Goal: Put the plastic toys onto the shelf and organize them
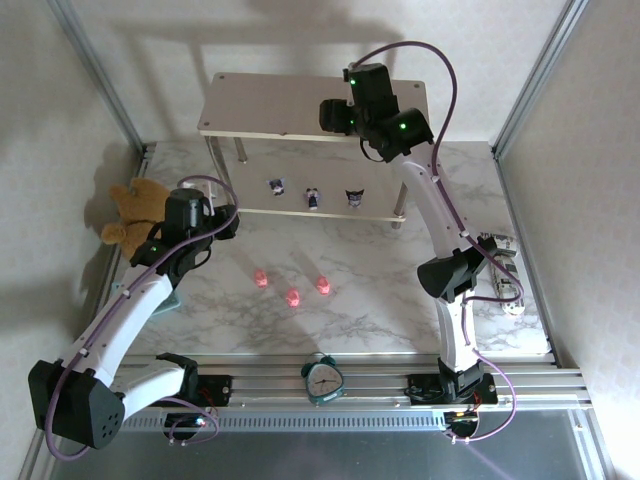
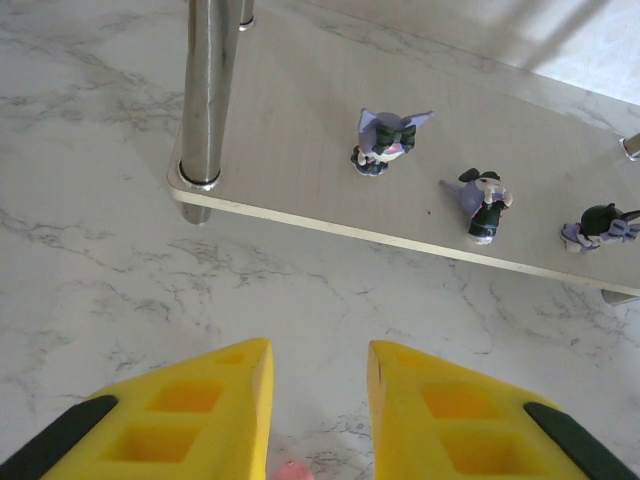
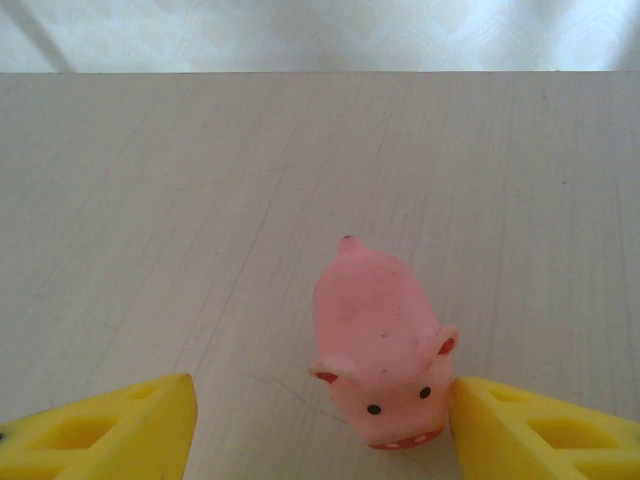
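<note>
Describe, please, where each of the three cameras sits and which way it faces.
Top external: above and behind the bases, looking down over the marble table at the shelf; both arms, left and right, show.
Left wrist: well above the table, facing the shelf's lower board; its yellow fingers show at the bottom.
Right wrist: over the shelf's top board, looking at a pink pig between its yellow fingers.
Shared: top external and left wrist both show the three purple figurines on the lower board.
</note>
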Tool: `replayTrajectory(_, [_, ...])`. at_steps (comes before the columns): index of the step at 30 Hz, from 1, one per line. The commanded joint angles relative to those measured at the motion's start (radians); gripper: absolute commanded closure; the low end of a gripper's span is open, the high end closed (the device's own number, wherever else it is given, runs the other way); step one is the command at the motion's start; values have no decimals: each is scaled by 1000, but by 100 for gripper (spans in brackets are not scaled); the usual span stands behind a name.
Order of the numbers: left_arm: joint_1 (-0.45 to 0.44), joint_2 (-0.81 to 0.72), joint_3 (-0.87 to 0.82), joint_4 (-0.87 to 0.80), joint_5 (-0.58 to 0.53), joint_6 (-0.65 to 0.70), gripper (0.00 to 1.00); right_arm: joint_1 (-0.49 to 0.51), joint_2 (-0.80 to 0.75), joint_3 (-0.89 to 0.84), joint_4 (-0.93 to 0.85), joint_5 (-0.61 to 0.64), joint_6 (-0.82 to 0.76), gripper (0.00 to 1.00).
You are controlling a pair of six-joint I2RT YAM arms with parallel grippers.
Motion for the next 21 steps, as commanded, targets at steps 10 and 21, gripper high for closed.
replayTrajectory(10, [11, -30, 23, -17, -12, 13, 69, 3, -86, -64, 27, -76, 13, 34])
replayTrajectory(21, [10, -33, -1, 1, -2, 1, 69, 5, -223, -115, 58, -72, -12, 36])
